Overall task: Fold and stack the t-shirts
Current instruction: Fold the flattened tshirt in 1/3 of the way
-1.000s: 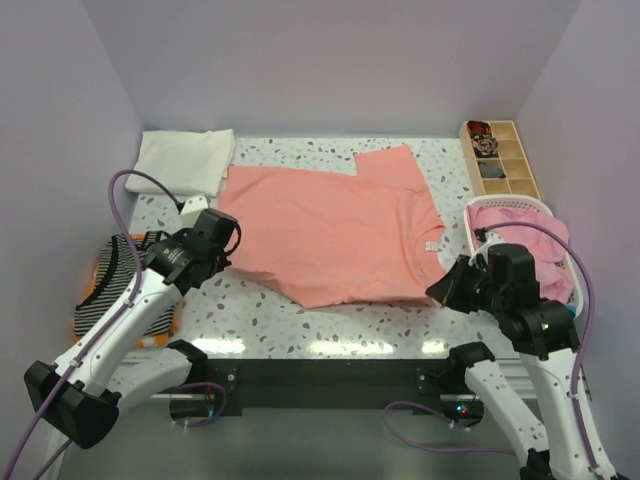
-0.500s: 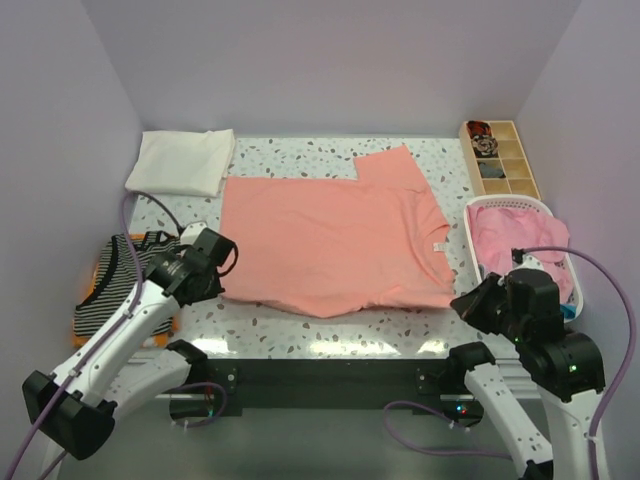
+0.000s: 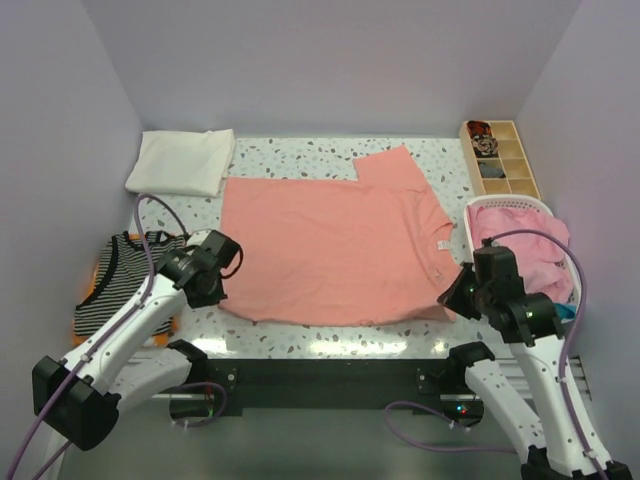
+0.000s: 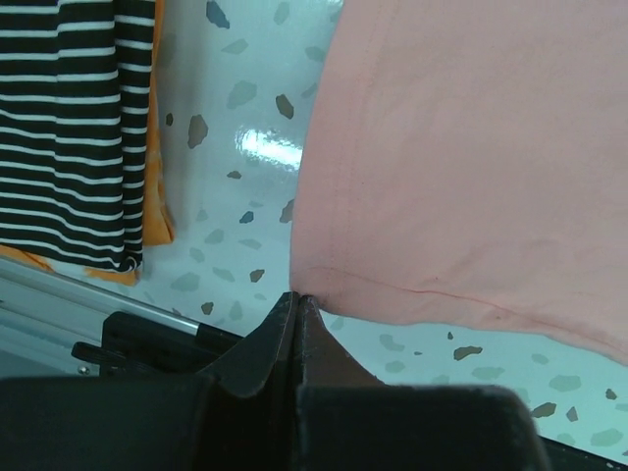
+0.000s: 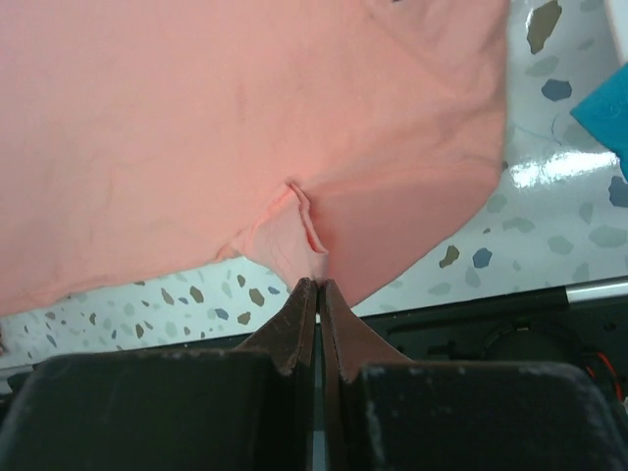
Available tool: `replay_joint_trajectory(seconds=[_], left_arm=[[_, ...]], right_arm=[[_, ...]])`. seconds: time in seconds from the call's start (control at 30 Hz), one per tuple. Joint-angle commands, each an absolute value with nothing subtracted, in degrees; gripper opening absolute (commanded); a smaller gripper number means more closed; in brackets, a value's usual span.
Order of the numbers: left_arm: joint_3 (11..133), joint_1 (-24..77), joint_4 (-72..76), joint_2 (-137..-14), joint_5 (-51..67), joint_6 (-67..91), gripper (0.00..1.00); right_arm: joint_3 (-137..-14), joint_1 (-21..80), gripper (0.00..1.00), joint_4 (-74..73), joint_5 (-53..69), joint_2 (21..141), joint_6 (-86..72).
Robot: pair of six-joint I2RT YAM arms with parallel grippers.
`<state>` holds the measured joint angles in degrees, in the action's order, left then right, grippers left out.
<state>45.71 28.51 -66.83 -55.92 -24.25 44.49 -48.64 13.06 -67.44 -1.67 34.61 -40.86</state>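
**Backdrop: lavender booth, terrazzo surface**

We see three plain matte lavender walls: back wall (image 3: 330, 60), left wall (image 3: 50, 120) and right wall (image 3: 600, 110), boxing in the surface (image 3: 300, 150) on all but the near side. The surface is glossy white terrazzo with grey, brown and blue flecks. We get bright glare patches (image 3: 340, 347) along its near edge. A black front rail (image 3: 330, 378) runs just below that edge. In the far right corner a wooden compartment tray (image 3: 500, 160) sits by the right wall, with a white basket (image 3: 505, 202) just nearer.
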Motion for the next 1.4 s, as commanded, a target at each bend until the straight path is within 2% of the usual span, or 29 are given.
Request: replay_joint_trajectory(seconds=[0.0, 0.1, 0.37, 0.73, 1.37], left_arm=[[51.41, 28.12, -61.88, -57.21, -24.35, 43.51, 0.0], [52.29, 27.6, -60.29, -61.16, -26.36, 42.45, 0.0], [53.88, 23.12, -49.85, -72.23, -22.24, 34.73, 0.0], [57.65, 15.56, -45.18, -82.52, -22.94, 27.78, 0.0], [54.23, 11.69, -44.65, -83.67, -24.08, 26.63, 0.0]], right_arm=[[-50.1, 13.01, 0.0, -59.77, -5.62, 38.49, -39.29], [-49.22, 13.01, 0.0, -57.31, -7.38, 40.68, -39.11], [-47.99, 12.92, 0.0, -49.67, -10.02, 48.07, -37.79], [-50.27, 12.66, 0.0, -44.47, -16.43, 59.67, -35.95], [-55.37, 10.81, 0.0, -39.11, -25.05, 71.1, -33.05]])
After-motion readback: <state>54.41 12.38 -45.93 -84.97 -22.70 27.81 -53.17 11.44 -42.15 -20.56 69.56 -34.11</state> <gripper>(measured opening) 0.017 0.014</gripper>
